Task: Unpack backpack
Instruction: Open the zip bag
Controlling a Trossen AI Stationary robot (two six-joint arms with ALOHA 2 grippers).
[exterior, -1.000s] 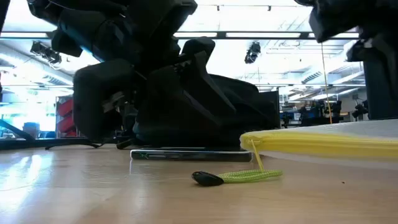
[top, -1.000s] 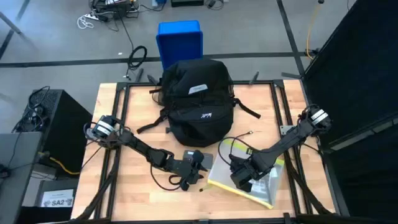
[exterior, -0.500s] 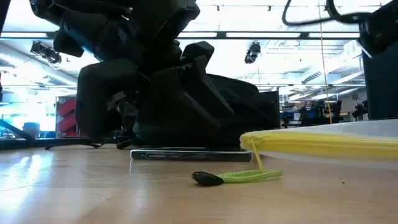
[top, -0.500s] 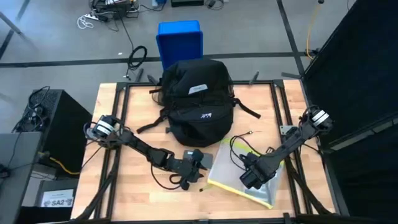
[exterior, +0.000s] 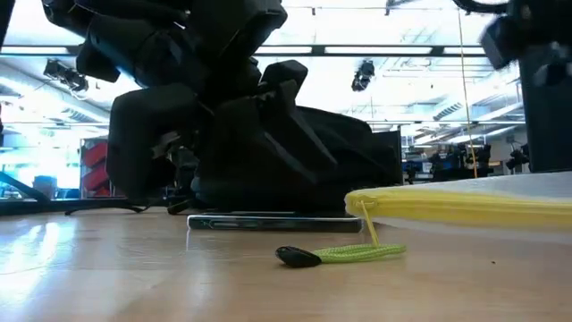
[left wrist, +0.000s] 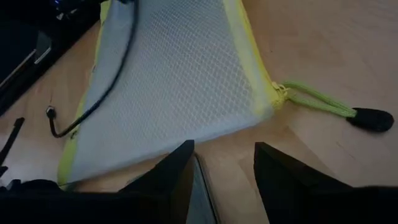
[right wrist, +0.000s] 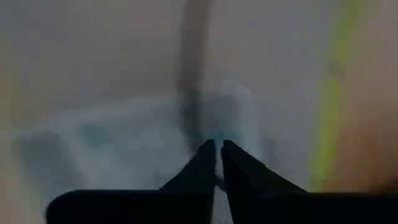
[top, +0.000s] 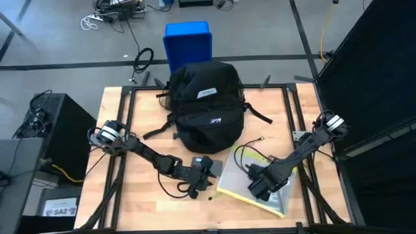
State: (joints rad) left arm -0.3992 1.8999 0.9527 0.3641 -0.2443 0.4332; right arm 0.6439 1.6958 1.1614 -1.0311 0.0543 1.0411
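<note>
Backpack first: the large rounded black fabric backpack [top: 207,104] sits at the far middle of the wooden counter [top: 130,195], apart from both arms. Your right claw [top: 259,190] is down on the flat white mesh pouch with a yellow-green zip border [top: 244,188], fingers pinched almost together around a thin black cable [top: 242,156], I judge. Lift straight and slowly. The left claw [left wrist: 219,171] is open, above one edge of a thin dark slab [exterior: 268,222] beside the pouch.

Left pincer [top: 207,177] low near the table's front, fingers parted, right pincer [top: 257,189] lowered, fingers nearly touching
</note>
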